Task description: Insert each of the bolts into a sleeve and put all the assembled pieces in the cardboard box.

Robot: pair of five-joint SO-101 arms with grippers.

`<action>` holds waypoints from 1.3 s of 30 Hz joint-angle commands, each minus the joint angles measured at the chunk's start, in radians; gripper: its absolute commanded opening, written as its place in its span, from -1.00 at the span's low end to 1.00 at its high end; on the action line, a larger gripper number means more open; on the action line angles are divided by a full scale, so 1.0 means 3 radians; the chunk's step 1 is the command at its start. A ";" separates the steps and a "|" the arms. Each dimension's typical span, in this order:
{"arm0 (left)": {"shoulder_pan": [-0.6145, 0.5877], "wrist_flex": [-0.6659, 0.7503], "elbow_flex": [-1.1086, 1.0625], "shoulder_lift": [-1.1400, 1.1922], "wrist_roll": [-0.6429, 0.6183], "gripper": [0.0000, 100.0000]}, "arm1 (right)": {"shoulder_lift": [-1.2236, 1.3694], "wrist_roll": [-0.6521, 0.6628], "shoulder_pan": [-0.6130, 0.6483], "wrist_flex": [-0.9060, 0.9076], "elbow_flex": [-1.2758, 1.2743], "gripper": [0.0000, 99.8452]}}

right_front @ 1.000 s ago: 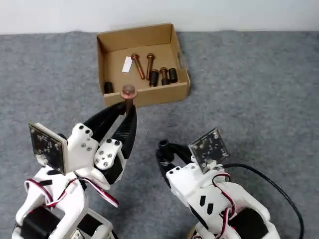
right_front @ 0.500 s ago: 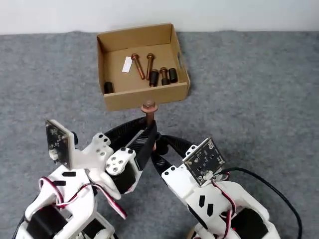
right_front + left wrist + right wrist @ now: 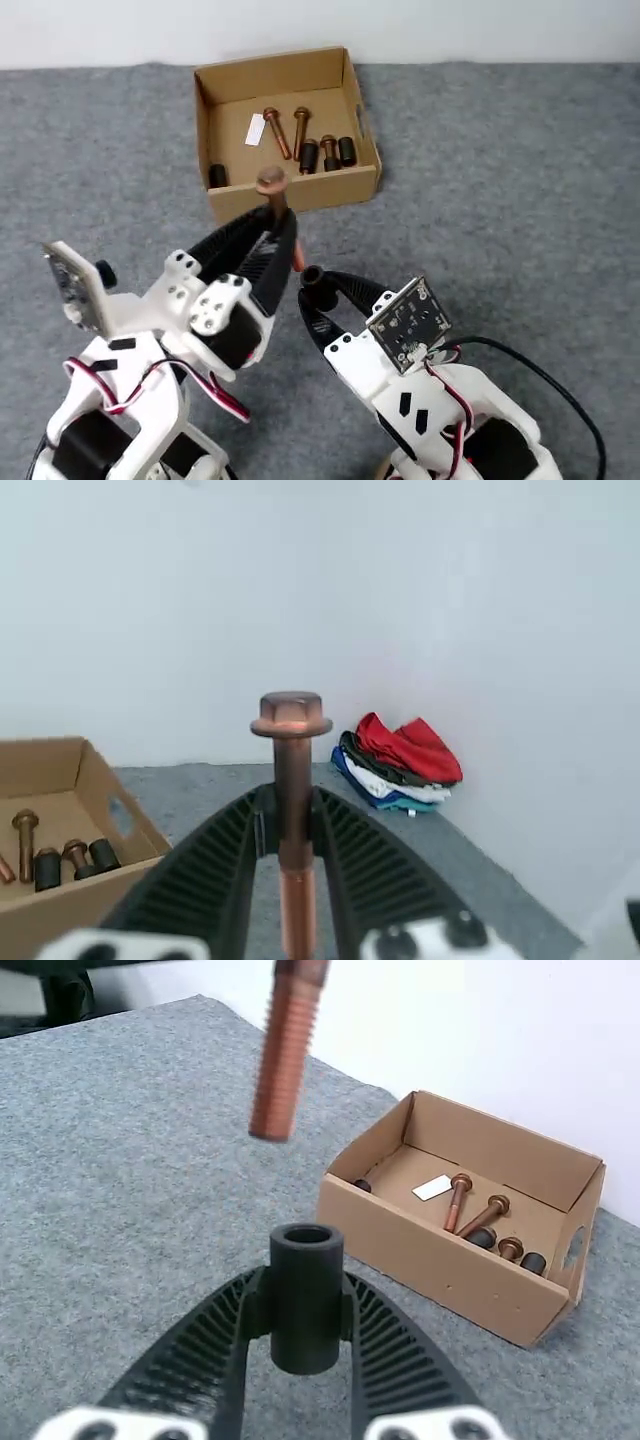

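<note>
Grey felt worktop (image 3: 520,200) under it all. So the left jaws pinch a copper bolt (image 3: 292,780), head poking past their tips — threaded end just beside the black sleeve (image 3: 305,1295) the right jaws clamp, not touching. Beyond both jaws sits the cardboard box (image 3: 335,188), 2 loose bolts (image 3: 301,128) inside.

Left wrist view: held bolt (image 3: 291,780) runs off the frame edge, thread end out of frame; cardboard box (image 3: 60,770) also cut by a frame edge. Right wrist view: bolt's head cut off at the frame edge (threaded tip in frame). High view: bolt's mid shank hidden btwn left gripper (image 3: 272,220) fingers; held sleeve (image 3: 317,276) lower end hidden in right gripper (image 3: 320,288); both arm bases (image 3: 120,440) cut at bottom edge; white slip (image 3: 256,129) in box too small to tell what it is.
</note>
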State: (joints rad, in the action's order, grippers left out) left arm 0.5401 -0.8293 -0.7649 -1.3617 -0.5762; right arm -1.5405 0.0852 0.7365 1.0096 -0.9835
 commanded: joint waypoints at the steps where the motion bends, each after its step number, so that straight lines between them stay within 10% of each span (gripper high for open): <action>1: -0.0082 0.0000 0.0003 -0.0051 -0.0205 -0.99 | -0.0054 0.0031 0.0033 -0.0136 0.0036 -0.98; 32: -0.0061 -0.0051 -0.0233 -0.0056 -0.0348 -0.99 | -0.0023 0.0312 0.0233 -0.0340 0.0051 -0.98; 39: 0.0292 -0.0829 0.0084 -0.0061 -0.0322 -0.99 | -0.0049 0.0384 0.0228 -0.0340 0.0051 -0.98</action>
State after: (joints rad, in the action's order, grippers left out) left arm 0.5831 -0.9843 -0.7956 -1.3832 -0.6636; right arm -1.5390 0.1941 0.8086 0.9375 -0.9866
